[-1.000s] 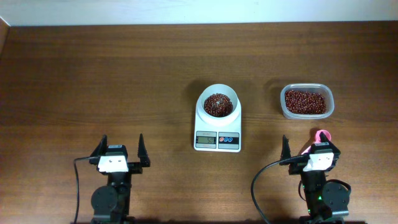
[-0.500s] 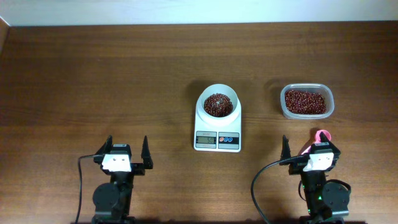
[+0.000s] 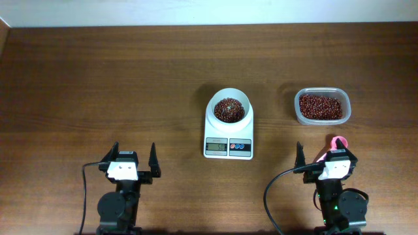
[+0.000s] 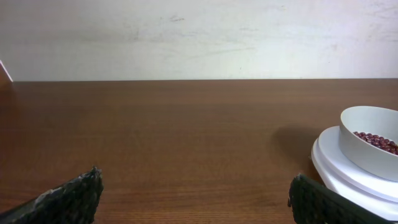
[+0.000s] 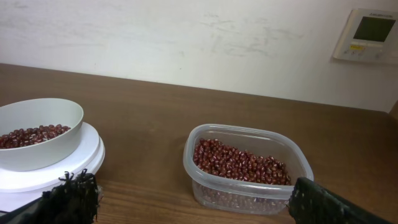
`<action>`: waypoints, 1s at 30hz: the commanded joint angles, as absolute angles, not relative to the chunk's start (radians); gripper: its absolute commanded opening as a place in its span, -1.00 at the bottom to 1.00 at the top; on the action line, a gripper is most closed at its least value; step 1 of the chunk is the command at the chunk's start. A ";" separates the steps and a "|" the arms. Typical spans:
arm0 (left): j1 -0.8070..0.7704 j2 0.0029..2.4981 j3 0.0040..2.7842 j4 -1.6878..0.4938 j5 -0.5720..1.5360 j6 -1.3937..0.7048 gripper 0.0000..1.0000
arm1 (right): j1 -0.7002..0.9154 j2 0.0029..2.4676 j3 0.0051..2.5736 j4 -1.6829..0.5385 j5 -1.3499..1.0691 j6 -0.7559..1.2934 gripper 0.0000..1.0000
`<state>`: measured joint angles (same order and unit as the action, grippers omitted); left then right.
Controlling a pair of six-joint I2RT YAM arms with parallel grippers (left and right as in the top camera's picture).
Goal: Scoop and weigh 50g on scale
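- Left tool (image 3: 132, 153) gapes wide, holding nothing; it hangs over the bench (image 3: 98, 78), well left of the scale (image 3: 228, 147)
- Right tool (image 3: 320, 155) is spread just as wide, empty; a pink object (image 3: 337, 140) peeks out beside it
- The scale stands mid-bench; a white bowl (image 3: 215, 109) of beans (image 3: 229, 109) sits on it
- A clear tub (image 3: 297, 108) with more beans stands right of the scale, apart from it

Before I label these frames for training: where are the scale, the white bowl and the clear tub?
scale (image 3: 228, 148), overhead view, on its front panel.
white bowl (image 5: 37, 148), right wrist view, on its outer wall.
clear tub (image 5: 242, 129), right wrist view, on its far rim.
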<state>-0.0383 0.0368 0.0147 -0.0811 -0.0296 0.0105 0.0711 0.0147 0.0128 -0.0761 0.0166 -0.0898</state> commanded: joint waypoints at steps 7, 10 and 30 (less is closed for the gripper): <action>-0.034 0.022 0.009 -0.083 -0.015 0.019 0.98 | 0.080 0.004 0.006 -0.082 0.011 -0.097 0.98; -0.034 0.005 0.009 -0.083 -0.015 0.019 0.98 | 0.080 0.004 0.006 -0.082 0.011 -0.097 0.98; -0.034 0.005 0.009 -0.083 -0.015 0.019 0.98 | 0.080 0.004 0.006 -0.082 0.011 -0.097 0.98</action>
